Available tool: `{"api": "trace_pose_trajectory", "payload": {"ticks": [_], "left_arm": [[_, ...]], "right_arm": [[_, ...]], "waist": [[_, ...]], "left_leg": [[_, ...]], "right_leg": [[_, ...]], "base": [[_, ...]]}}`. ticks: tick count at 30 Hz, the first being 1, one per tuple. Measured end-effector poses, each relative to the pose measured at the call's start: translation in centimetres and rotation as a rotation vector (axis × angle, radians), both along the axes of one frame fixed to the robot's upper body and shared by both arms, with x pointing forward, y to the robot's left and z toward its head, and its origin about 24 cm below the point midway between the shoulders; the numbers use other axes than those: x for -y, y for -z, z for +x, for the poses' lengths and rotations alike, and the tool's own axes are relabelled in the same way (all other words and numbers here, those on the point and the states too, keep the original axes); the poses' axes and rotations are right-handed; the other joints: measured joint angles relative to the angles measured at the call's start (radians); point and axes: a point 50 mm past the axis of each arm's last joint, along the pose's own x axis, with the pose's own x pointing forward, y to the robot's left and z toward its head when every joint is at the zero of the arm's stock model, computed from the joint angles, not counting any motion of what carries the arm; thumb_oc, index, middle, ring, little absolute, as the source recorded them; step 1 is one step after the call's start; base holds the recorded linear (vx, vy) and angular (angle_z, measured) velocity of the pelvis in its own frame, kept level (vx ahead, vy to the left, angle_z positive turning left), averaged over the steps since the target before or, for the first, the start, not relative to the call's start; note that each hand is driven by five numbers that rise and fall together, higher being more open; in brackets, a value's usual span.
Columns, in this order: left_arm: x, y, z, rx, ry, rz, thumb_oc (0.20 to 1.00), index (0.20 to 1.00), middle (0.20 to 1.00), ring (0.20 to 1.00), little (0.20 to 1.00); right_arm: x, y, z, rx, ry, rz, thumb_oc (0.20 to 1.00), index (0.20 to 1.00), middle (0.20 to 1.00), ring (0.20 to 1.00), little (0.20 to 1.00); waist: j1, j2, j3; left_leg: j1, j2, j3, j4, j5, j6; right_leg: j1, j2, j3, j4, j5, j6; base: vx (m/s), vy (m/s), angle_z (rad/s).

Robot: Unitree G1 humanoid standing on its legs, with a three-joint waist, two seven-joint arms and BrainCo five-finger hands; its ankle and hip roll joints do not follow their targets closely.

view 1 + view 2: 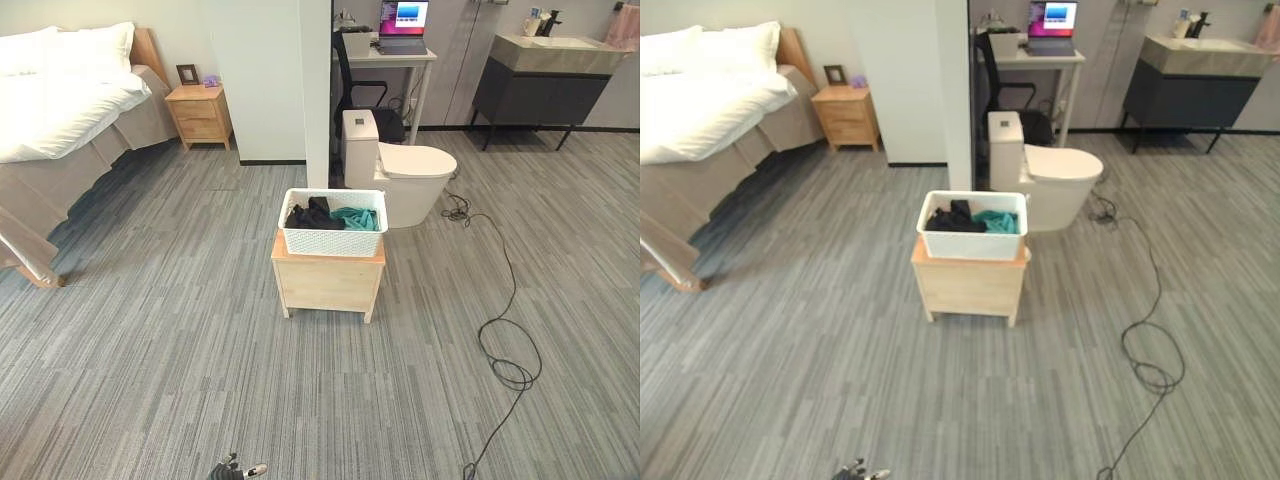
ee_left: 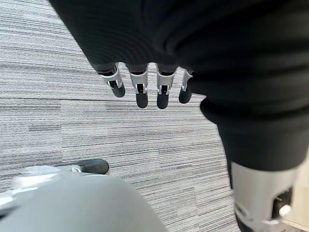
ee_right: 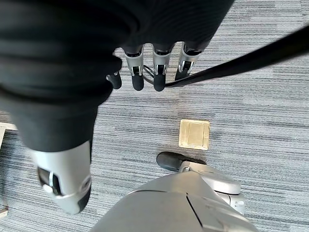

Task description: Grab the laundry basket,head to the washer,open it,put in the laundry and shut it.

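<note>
Laundry basket at 12 o'clock: judged light, stiff-walled, best gripped at rim ends. Left hand & right hand: fingers relaxed, nothing held.

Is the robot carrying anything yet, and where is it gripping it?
Nothing. The left robot hand and right robot hand hang open; the laundry basket sits on a wooden stand.

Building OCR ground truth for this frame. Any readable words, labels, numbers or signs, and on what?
No text can be read.
Open laptop on the white desk: bright coloured screen, any print too small to read.
Small dark picture frame on the wooden nightstand: too small to read.
White perforated plastic laundry basket: no label visible.
Bottles by the sink: labels too small to read.
</note>
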Motion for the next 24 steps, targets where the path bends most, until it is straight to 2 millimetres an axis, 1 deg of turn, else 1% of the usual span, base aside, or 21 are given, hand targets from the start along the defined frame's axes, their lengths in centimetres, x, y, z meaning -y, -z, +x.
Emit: {"api": "trace_pose_trajectory", "payload": {"ticks": [6,7,9,10,11,12,13,14,15,16,17,18,19,20,21,22,23,24], "left_arm": [[-0.2,0.0,0.0,0.004,-0.035,-0.006,1.0,1.0,1.0,1.0,1.0],[-0.2,0.0,0.0,0.004,-0.037,-0.006,1.0,1.0,1.0,1.0,1.0],[-0.5,-0.2,0.4,0.015,-0.041,-0.001,1.0,1.0,1.0,1.0,1.0],[-0.8,-0.3,0.9,0.027,-0.037,0.008,1.0,1.0,1.0,1.0,1.0],[-1.4,-0.6,1.7,0.045,-0.037,0.022,1.0,1.0,1.0,1.0,1.0],[-1.7,-0.8,2.5,0.067,-0.044,0.025,1.0,1.0,1.0,1.0,1.0],[-1.8,-1.0,3.0,0.078,-0.077,0.019,1.0,1.0,1.0,1.0,1.0],[-1.8,-1.0,3.3,0.087,-0.087,0.016,1.0,1.0,1.0,1.0,1.0],[-1.9,-1.0,3.1,0.087,-0.1,0.014,1.0,1.0,1.0,1.0,1.0],[-2.0,-1.0,3.2,0.09,-0.121,0.01,1.0,1.0,1.0,1.0,1.0],[-1.8,-1.1,3.3,0.099,-0.129,0.001,1.0,1.0,1.0,1.0,1.0],[-1.7,-1.1,3.4,0.106,-0.128,-0.002,1.0,1.0,1.0,1.0,1.0],[-1.6,-1.1,3.5,0.109,-0.125,-0.005,1.0,1.0,1.0,1.0,1.0],[-1.5,-1.1,3.6,0.112,-0.125,-0.008,1.0,1.0,1.0,1.0,1.0],[-1.2,-1.2,3.9,0.12,-0.124,-0.014,1.0,1.0,1.0,1.0,1.0],[-1.1,-1.1,3.7,0.116,-0.124,-0.018,1.0,1.0,1.0,1.0,1.0],[-1.2,-1.0,3.5,0.108,-0.125,-0.014,1.0,1.0,1.0,1.0,1.0],[-1.5,-0.9,2.5,0.091,-0.15,-0.01,1.0,1.0,1.0,1.0,1.0]], "right_arm": [[0.2,-0.1,0.1,0.004,0.009,0.006,1.0,1.0,1.0,1.0,1.0],[0.3,-0.1,0.1,0.005,0.015,0.006,1.0,1.0,1.0,1.0,1.0],[0.4,-0.1,0.1,0.007,0.033,0.007,1.0,1.0,1.0,1.0,1.0],[0.4,-0.1,0.3,0.008,0.039,0.006,1.0,1.0,1.0,1.0,1.0],[0.4,-0.2,1.1,0.024,0.035,0.004,1.0,1.0,1.0,1.0,1.0],[0.3,-0.3,1.5,0.03,0.033,0.006,1.0,1.0,1.0,1.0,1.0],[0.4,-0.4,2.4,0.049,0.028,0.0,1.0,1.0,1.0,1.0,1.0],[0.7,-0.6,3.0,0.064,0.025,-0.008,1.0,1.0,1.0,1.0,1.0],[0.9,-0.8,3.5,0.078,0.03,-0.012,1.0,1.0,1.0,1.0,1.0],[0.9,-0.9,3.9,0.09,0.03,-0.017,1.0,1.0,1.0,1.0,1.0],[1.0,-1.1,4.7,0.112,0.027,-0.023,1.0,1.0,1.0,1.0,1.0],[1.0,-1.2,5.1,0.121,0.026,-0.026,1.0,1.0,1.0,1.0,1.0],[1.0,-1.3,5.6,0.135,0.028,-0.027,1.0,1.0,1.0,1.0,1.0],[1.0,-1.5,6.2,0.152,0.035,-0.024,1.0,1.0,1.0,1.0,1.0],[0.9,-1.9,7.8,0.197,0.024,-0.023,1.0,1.0,1.0,1.0,1.0],[1.0,-2.1,8.1,0.212,0.027,-0.023,1.0,1.0,1.0,1.0,1.0],[1.0,-2.0,7.8,0.204,0.029,-0.024,1.0,1.0,1.0,1.0,1.0],[1.0,-1.7,6.9,0.182,0.035,-0.022,1.0,1.0,1.0,1.0,1.0]], "waist": [[0.001,-0.002,0.009],[0.001,-0.008,0.012],[0.0,-0.013,0.024],[0.001,-0.021,0.038],[0.001,-0.038,0.076],[0.0,-0.053,0.096],[0.027,-0.073,0.125],[0.029,-0.076,0.142],[0.032,-0.075,0.154],[0.036,-0.066,0.155],[0.053,-0.062,0.163],[0.056,-0.055,0.162],[0.068,-0.058,0.161],[0.069,-0.05,0.162],[0.082,-0.016,0.179],[0.099,-0.005,0.177],[0.111,-0.004,0.178],[0.115,-0.014,0.164]], "left_leg": [[-0.004,0.006,0.0,0.001,-0.001,-0.003],[-0.011,0.007,-0.002,0.003,-0.002,-0.005],[-0.047,0.009,-0.022,0.042,-0.014,-0.022],[-0.079,0.013,-0.029,0.09,-0.027,-0.042],[-0.135,0.015,-0.048,0.193,-0.045,-0.073],[-0.186,0.009,-0.053,0.29,-0.058,-0.081],[-0.284,-0.008,-0.067,0.473,-0.034,-0.105],[-0.352,-0.015,-0.09,0.591,-0.023,-0.091],[-0.409,-0.015,-0.103,0.671,-0.033,-0.072],[-0.441,-0.007,-0.101,0.661,-0.038,-0.064],[-0.464,-0.004,-0.101,0.545,-0.032,-0.063],[-0.461,0.001,-0.102,0.441,-0.021,-0.072],[-0.441,0.015,-0.087,0.247,0.013,-0.09],[-0.437,0.03,-0.069,0.129,0.044,-0.101],[-0.448,0.054,-0.068,0.011,0.07,-0.121],[-0.45,0.062,-0.051,0.026,0.073,-0.114],[-0.435,0.062,-0.047,0.081,0.078,-0.102],[-0.417,0.06,-0.048,0.111,0.09,-0.081]], "right_leg": [[-0.001,0.006,0.001,0.0,-0.001,-0.003],[-0.002,0.008,0.001,0.0,-0.001,-0.004],[-0.009,0.013,-0.012,0.009,-0.005,-0.013],[-0.019,0.019,-0.02,0.009,-0.008,-0.022],[-0.022,0.03,-0.026,0.009,-0.01,-0.036],[-0.03,0.02,-0.027,0.013,-0.007,-0.058],[-0.039,0.013,-0.021,0.034,-0.016,-0.08],[-0.039,0.014,-0.02,0.048,-0.015,-0.084],[-0.032,0.024,-0.021,0.042,-0.02,-0.084],[-0.03,0.029,-0.022,0.035,-0.02,-0.088],[-0.027,0.038,-0.021,0.034,-0.025,-0.09],[-0.023,0.04,-0.018,0.025,-0.027,-0.084],[-0.02,0.042,-0.01,0.021,-0.03,-0.08],[-0.015,0.052,-0.005,0.009,-0.029,-0.081],[0.002,0.069,0.007,0.0,-0.038,-0.084],[0.028,0.072,0.025,0.0,-0.062,-0.079],[0.056,0.068,0.038,0.0,-0.08,-0.072],[0.077,0.063,0.056,0.011,-0.102,-0.076]], "base": [[0.0,-0.1,0.0],[-0.01,-0.145,0.12],[0.0,-0.156,0.23],[-0.03,-0.166,0.35],[-0.03,-0.178,0.38],[0.04,-0.168,0.23],[0.12,-0.105,-0.01],[0.13,-0.035,-0.13],[0.16,0.031,-0.02],[0.31,0.124,-0.05],[0.4,0.159,-0.02],[0.32,0.133,-0.2],[0.32,0.162,-0.15],[0.23,0.123,-0.25],[0.52,0.3,-0.31],[0.51,0.295,-0.44],[0.75,0.451,-0.51],[0.45,0.277,-0.37]]}}
